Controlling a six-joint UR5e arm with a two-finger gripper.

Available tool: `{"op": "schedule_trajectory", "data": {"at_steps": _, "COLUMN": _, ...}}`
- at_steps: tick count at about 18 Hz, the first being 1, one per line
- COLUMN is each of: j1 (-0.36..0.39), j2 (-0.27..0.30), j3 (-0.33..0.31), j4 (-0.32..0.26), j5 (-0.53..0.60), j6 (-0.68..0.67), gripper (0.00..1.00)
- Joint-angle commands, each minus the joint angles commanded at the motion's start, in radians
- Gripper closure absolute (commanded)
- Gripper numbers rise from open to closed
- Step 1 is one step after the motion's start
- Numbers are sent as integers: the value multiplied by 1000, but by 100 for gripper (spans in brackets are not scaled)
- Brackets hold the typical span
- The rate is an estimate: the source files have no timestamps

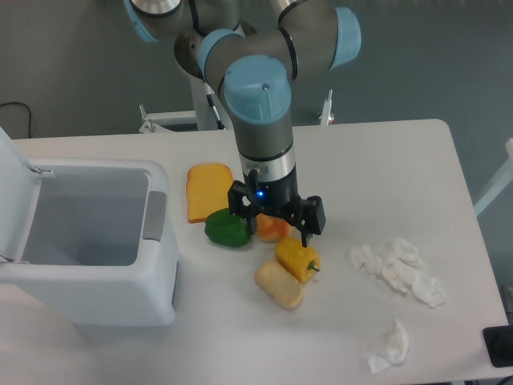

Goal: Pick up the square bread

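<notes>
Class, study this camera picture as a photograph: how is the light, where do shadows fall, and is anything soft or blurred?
In the fixed camera view the light is even and diffuse; the square bread casts only a faint shadow on the table; the crumpled tissues look slightly washed out; the whole picture is mildly soft, but the gripper fingers are easy to make out.

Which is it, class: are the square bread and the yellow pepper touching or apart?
Apart. The camera view shows the square bread off to the upper left of the yellow pepper, with the green pepper between them.
</notes>
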Motion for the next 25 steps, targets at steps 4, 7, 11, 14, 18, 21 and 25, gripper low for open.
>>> {"op": "schedule_trajectory", "data": {"at_steps": 4, "j1": 0, "j2": -34, "j3": 14, "j4": 14, "j5": 0, "j6": 2, "gripper": 0}}
{"op": "schedule_trajectory", "data": {"at_steps": 7, "j1": 0, "j2": -52, "j3": 14, "j4": 15, "j5": -2, "j6": 6, "gripper": 0}}
{"op": "schedule_trajectory", "data": {"at_steps": 11, "j1": -5, "j2": -74, "j3": 11, "j4": 12, "j5": -5, "j6": -5, "gripper": 0}}
{"op": "schedule_trajectory", "data": {"at_steps": 14, "j1": -5, "j2": -98, "j3": -3, "j4": 11, "j5": -3, "j6": -105, "gripper": 0}}
{"op": "schedule_trajectory", "data": {"at_steps": 18, "j1": 3, "j2": -124, "j3": 8, "j4": 11, "j5": -6, "j6": -199, "gripper": 0}}
{"op": "schedule_trajectory", "data": {"at_steps": 21, "j1": 5, "j2": -155, "j3": 26, "j4": 11, "j5": -21, "j6": -297, "gripper": 0}}
{"op": "schedule_trajectory", "data": {"at_steps": 25, "j1": 5, "j2": -193, "j3": 60, "j4": 9, "j5": -32, "j6": -368, "gripper": 0}}
